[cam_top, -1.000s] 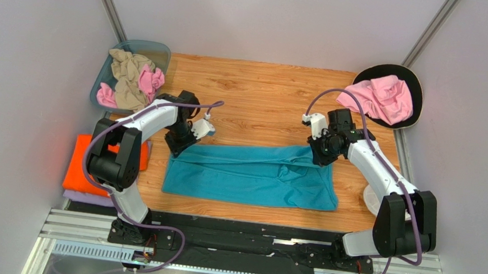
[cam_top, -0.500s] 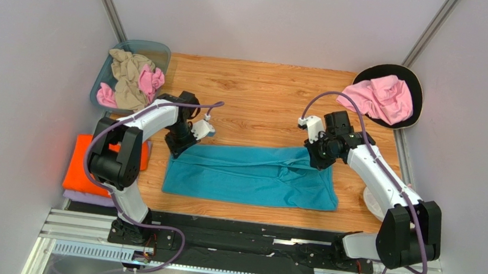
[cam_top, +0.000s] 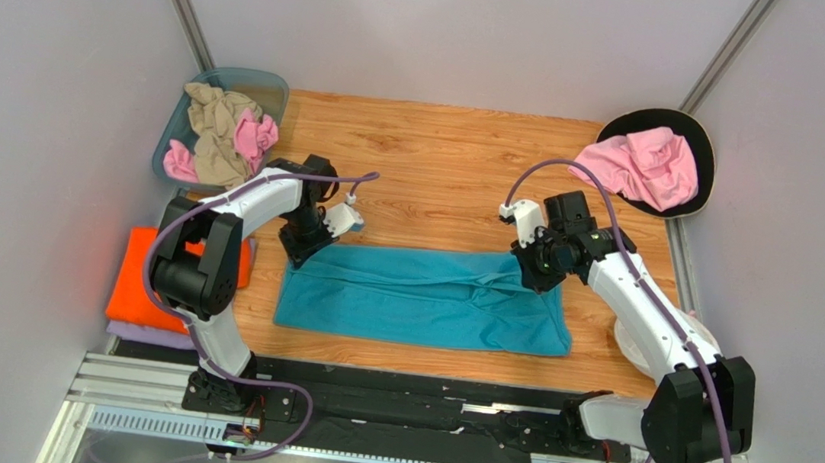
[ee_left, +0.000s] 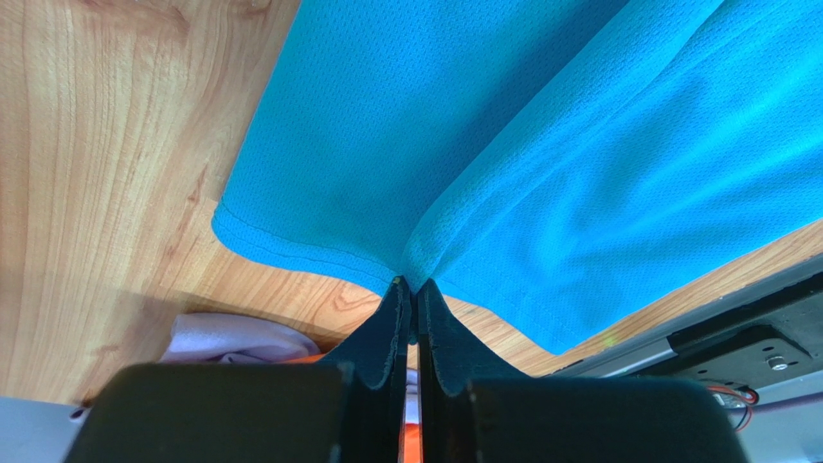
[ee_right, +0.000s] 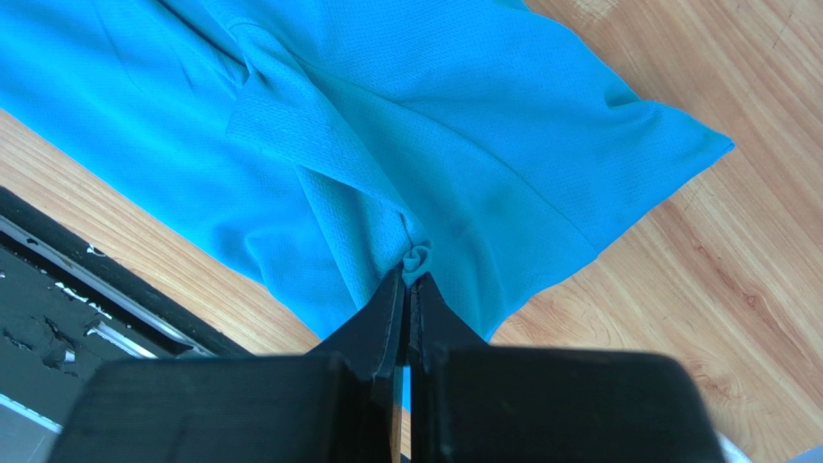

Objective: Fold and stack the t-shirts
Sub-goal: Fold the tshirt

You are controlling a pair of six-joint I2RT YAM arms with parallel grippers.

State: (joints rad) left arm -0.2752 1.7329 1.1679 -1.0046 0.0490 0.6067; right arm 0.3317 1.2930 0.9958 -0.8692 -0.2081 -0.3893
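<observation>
A teal t-shirt (cam_top: 428, 296) lies as a long folded band across the near middle of the wooden table (cam_top: 448, 161). My left gripper (cam_top: 298, 252) is shut on its far left edge; the left wrist view shows the teal cloth (ee_left: 541, 145) pinched between the jaws (ee_left: 412, 285). My right gripper (cam_top: 531, 279) is shut on the far right edge, with a bunch of teal cloth (ee_right: 386, 125) pinched at the jaw tips (ee_right: 413, 270). The held edge is lifted a little off the table.
A blue bin (cam_top: 269, 85) at the back left holds tan and pink shirts. A pink shirt (cam_top: 641, 164) lies on a black round tray at the back right. Folded orange (cam_top: 138, 278) and lilac shirts are stacked at the left edge. A white disc (cam_top: 631, 337) sits under the right arm.
My right gripper has moved slightly toward the front and up with the shirt's far right edge. The left gripper has hardly moved.
</observation>
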